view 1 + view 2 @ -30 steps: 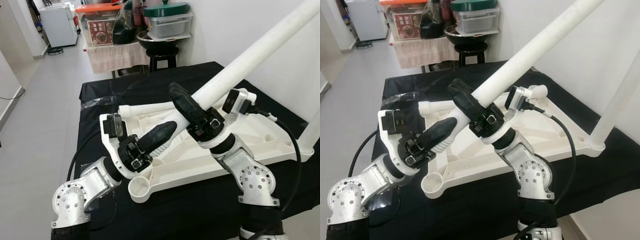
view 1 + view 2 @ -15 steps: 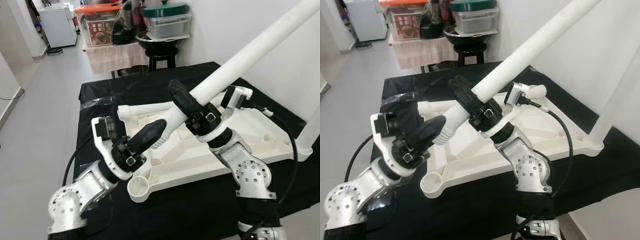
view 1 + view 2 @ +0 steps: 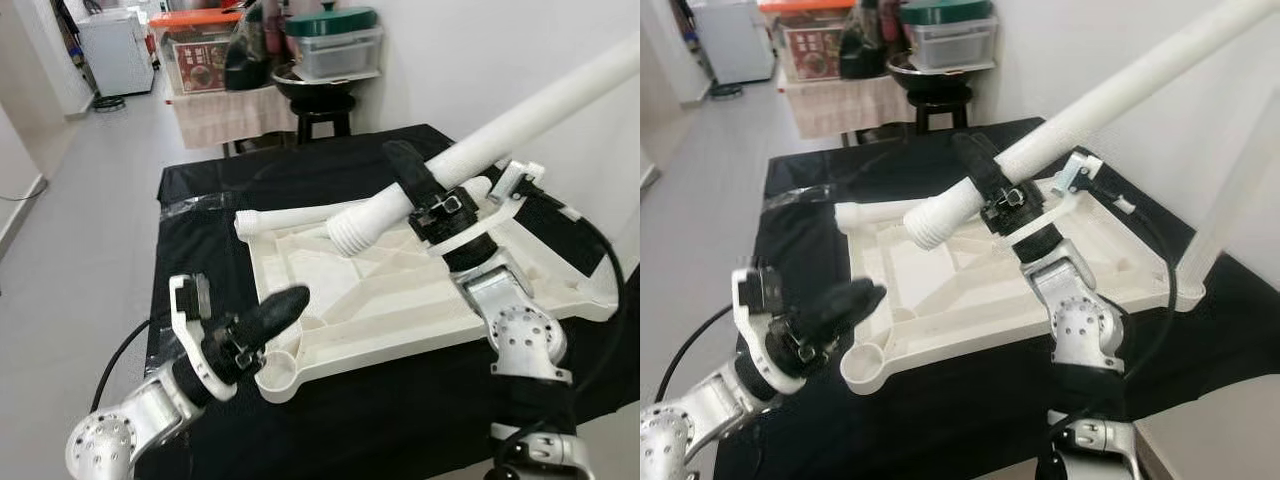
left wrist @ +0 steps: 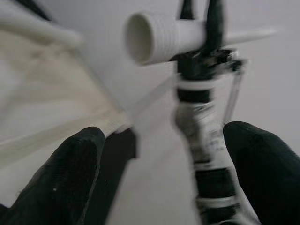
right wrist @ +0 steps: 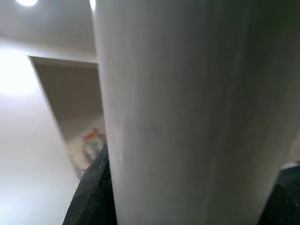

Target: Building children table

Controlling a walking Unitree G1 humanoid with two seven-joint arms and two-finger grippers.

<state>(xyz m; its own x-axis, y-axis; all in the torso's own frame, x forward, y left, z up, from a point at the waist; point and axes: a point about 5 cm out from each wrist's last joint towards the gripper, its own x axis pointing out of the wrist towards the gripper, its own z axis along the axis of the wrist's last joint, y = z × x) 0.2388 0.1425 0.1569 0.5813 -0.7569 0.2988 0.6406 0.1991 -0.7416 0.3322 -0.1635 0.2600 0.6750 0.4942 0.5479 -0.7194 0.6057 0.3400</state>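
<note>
From the left eye view I see the white plastic children's tabletop [image 3: 400, 290] lying upside down, ribs showing, on the black-draped bench [image 3: 200, 200]. My right claw [image 3: 415, 185] is clamped round the long white plastic table leg [image 3: 520, 120], holding it tilted in the air above the tabletop, with its ribbed threaded end [image 3: 350, 228] pointing down toward the panel but apart from it. My left claw [image 3: 270, 315] hovers near the front corner, just beside the round empty leg socket [image 3: 278, 375]; from here I cannot tell how its fingers stand. A second white leg [image 3: 290, 215] lies along the far edge of the tabletop.

The right eye view gives the same scene, with another white leg [image 3: 1230, 200] standing upright at the panel's right corner.

In the left wrist view the two black fingers [image 4: 61, 183] are spread apart with nothing between them, and the ribbed end of the held leg [image 4: 150, 37] is blurred ahead.

In the right wrist view the white leg [image 5: 187, 117] sits close between dark fingers [image 5: 91, 192].
</note>
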